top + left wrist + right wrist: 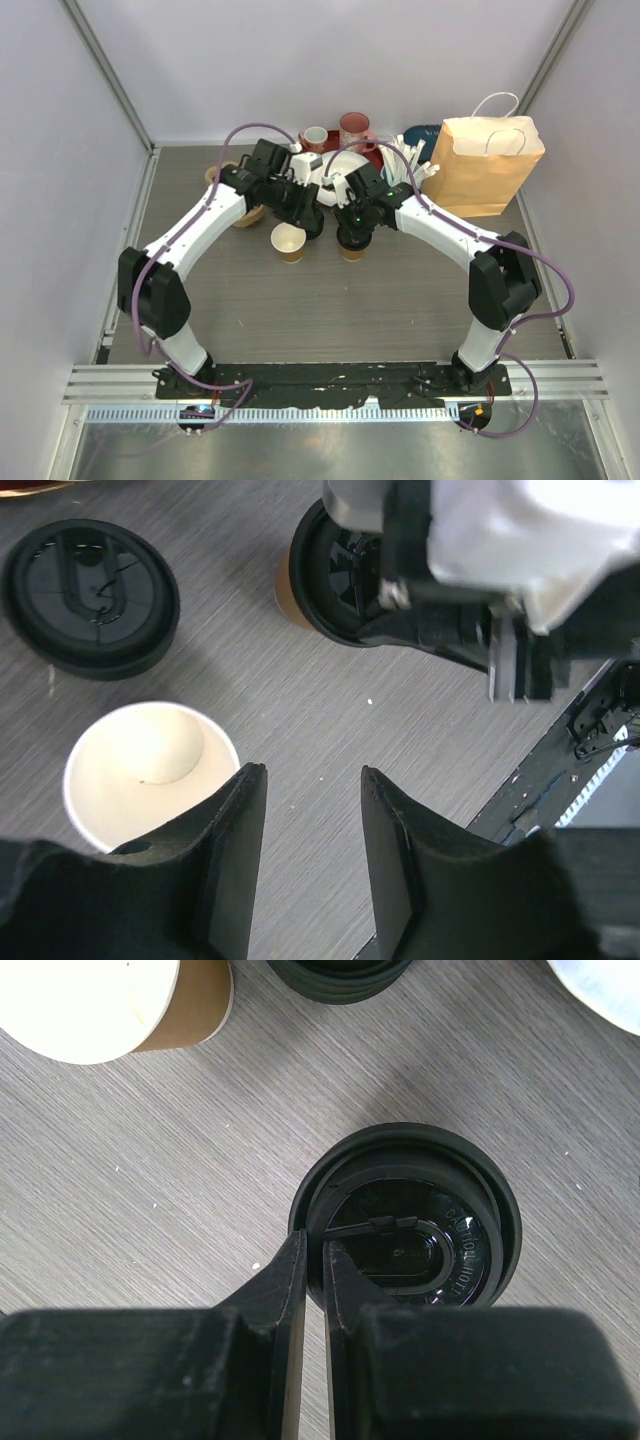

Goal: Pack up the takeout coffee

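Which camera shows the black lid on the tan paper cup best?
Right wrist view: the round black plastic lid is in plain view, lettering visible, right hand pinching its rim. Left wrist view catches only part of it beneath that hand; the top view mostly hides it too.

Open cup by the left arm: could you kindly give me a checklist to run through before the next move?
1. Open cup upright and empty: ok.
2. Left gripper around the cup: not ok; its open jaws stand beside it, holding nothing.
3. Loose lid lying flat, apart from the cup: ok.
4. Right gripper pinching the rim of the fitted lid: ok.
5. Fitted lid fully seated: cannot tell.
6. Paper bag standing: ok; mouth open: cannot tell.
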Controlling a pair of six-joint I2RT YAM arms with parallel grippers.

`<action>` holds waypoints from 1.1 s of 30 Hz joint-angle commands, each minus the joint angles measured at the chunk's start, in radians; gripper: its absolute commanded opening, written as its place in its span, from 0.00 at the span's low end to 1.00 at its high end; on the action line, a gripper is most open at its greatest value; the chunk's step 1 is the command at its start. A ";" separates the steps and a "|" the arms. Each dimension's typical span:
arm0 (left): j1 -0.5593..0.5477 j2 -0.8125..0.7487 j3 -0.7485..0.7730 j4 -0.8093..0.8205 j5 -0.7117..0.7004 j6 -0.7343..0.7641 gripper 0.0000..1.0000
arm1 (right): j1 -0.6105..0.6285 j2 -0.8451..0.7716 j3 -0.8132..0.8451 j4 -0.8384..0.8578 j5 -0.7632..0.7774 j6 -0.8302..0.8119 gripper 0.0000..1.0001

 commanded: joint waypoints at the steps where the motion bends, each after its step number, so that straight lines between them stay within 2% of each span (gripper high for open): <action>1: -0.019 0.061 0.057 0.058 0.001 -0.071 0.45 | -0.007 0.005 -0.041 -0.051 0.001 -0.005 0.01; 4: -0.025 0.098 0.074 0.059 0.001 -0.079 0.42 | -0.010 -0.009 -0.023 -0.052 0.000 0.001 0.05; 8: -0.028 0.116 0.090 0.062 0.006 -0.079 0.42 | -0.010 -0.018 0.012 -0.060 -0.041 0.001 0.24; 11: -0.028 0.124 0.098 0.062 0.009 -0.076 0.42 | -0.010 -0.021 0.043 -0.066 -0.055 0.001 0.32; 16: -0.034 0.138 0.106 0.059 0.004 -0.075 0.42 | -0.010 -0.030 0.091 -0.071 -0.070 0.001 0.38; 18: -0.034 0.142 0.113 0.059 0.001 -0.076 0.41 | -0.010 -0.039 0.101 -0.072 -0.085 0.003 0.48; 22: -0.048 0.162 0.127 0.060 0.001 -0.081 0.41 | -0.012 -0.064 0.143 -0.071 -0.131 0.009 0.56; 25: -0.057 0.184 0.139 0.069 -0.002 -0.094 0.39 | -0.041 -0.102 0.131 -0.052 -0.095 0.044 0.56; 28: -0.080 0.205 0.158 0.080 -0.020 -0.101 0.35 | -0.096 -0.165 0.032 0.026 -0.055 0.130 0.50; 30: -0.102 0.227 0.173 0.085 -0.033 -0.099 0.32 | -0.161 -0.196 -0.036 0.118 -0.076 0.164 0.46; 33: -0.108 0.257 0.190 0.095 -0.054 -0.108 0.29 | -0.184 -0.216 -0.113 0.187 -0.116 0.170 0.45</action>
